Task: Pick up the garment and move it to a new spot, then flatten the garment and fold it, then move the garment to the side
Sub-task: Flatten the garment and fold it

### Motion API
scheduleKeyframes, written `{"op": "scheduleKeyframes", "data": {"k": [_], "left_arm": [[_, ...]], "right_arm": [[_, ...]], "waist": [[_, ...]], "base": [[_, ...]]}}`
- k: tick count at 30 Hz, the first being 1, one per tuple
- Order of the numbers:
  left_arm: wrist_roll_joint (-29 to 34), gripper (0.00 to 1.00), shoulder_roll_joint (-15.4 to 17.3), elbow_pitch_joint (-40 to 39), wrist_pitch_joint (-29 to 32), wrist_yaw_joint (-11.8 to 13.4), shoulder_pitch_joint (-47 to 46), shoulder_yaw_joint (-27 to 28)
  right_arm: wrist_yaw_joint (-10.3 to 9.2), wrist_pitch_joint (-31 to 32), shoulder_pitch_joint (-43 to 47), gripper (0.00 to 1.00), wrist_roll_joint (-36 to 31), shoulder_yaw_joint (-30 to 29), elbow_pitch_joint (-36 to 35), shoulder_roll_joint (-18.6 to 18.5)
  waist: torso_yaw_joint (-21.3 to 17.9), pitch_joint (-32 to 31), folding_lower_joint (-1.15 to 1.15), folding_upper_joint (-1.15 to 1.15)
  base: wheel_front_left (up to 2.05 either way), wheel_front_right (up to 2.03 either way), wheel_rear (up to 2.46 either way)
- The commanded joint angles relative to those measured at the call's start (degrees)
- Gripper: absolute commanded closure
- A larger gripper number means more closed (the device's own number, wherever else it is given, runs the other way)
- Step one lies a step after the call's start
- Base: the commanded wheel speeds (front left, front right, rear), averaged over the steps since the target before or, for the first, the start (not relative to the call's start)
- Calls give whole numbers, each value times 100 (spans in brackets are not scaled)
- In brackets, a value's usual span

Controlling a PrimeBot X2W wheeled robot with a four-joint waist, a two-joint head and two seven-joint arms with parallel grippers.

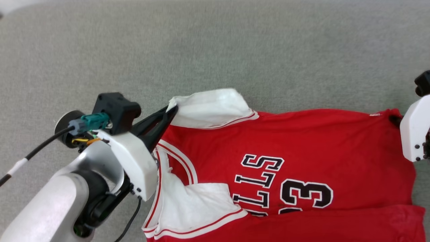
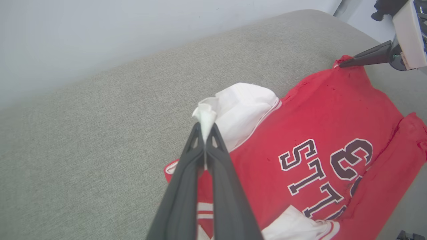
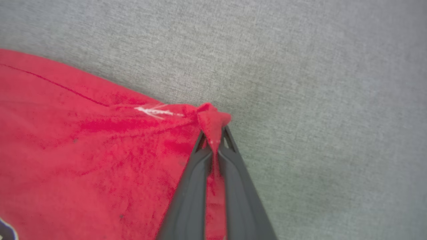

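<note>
Grey woven cloth (image 1: 235, 43) covers the soft flat place where everything lies. It looks rough and a bit fuzzy. Behind it, in the left wrist view, stands a plain pale wall (image 2: 100, 33).

The left arm (image 1: 50, 201) is smooth and silvery with a white shell. It reaches up from the lower left and bends at the wrist, so the left pincer (image 1: 170, 111) points up and to the right. Its two long dark fingers (image 2: 186, 186) are thin and smooth. They are pressed together, pinching a small bunch of the far white sleeve (image 1: 211, 107) at their tips. The right pincer (image 3: 213, 141) comes in from the right edge of the head view, under a blocky white shell (image 1: 415, 131). Its fingers are pressed together too, pinching a red hem corner into a crumpled little knob.

The red jersey (image 1: 319, 141) lies stretched between the two pincers, touching both. Its soft cloth is mostly flat, with small wrinkles close to the right pincer's tips and a small white mark (image 3: 156, 111) just beside them. Just beside the left pincer curves the neck opening with red and white striped trim (image 1: 181, 161). Black block letters (image 1: 258, 178) with white outlines and a big number (image 1: 307, 194) sit between the pincers. A second white sleeve (image 1: 201, 205) lies folded below the left pincer.
</note>
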Motion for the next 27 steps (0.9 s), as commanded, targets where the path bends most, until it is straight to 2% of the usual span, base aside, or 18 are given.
{"op": "scheduleKeyframes", "data": {"k": [1,5,11,19,22,27], "left_arm": [[-23,100,33,9,-43,32,107,26],[-132,100,141,44,-132,118,532,88],[-423,100,317,-141,-167,377,1401,204],[-659,100,595,-94,3,538,2392,78],[-794,100,671,-7,159,566,2701,-29],[-722,100,707,254,312,554,2918,-258]], "right_arm": [[-2,-49,90,100,43,-48,-33,3],[-2,-271,507,100,176,-211,-188,-17],[-2,-569,1363,100,476,-606,-671,90],[-2,-696,2638,100,611,-851,-1360,42],[-2,-664,3001,100,715,-817,-1507,82],[-2,-721,3321,100,595,-479,-1516,-107]], "waist": [[-100,-243,0,0],[-193,-631,0,0],[-297,-1089,0,0],[-335,-1359,0,0],[-340,-1400,0,0],[-341,-1366,0,0]], "base": [[0,0,0],[0,0,0],[0,0,0],[0,0,0],[0,0,0],[0,0,0]]}}
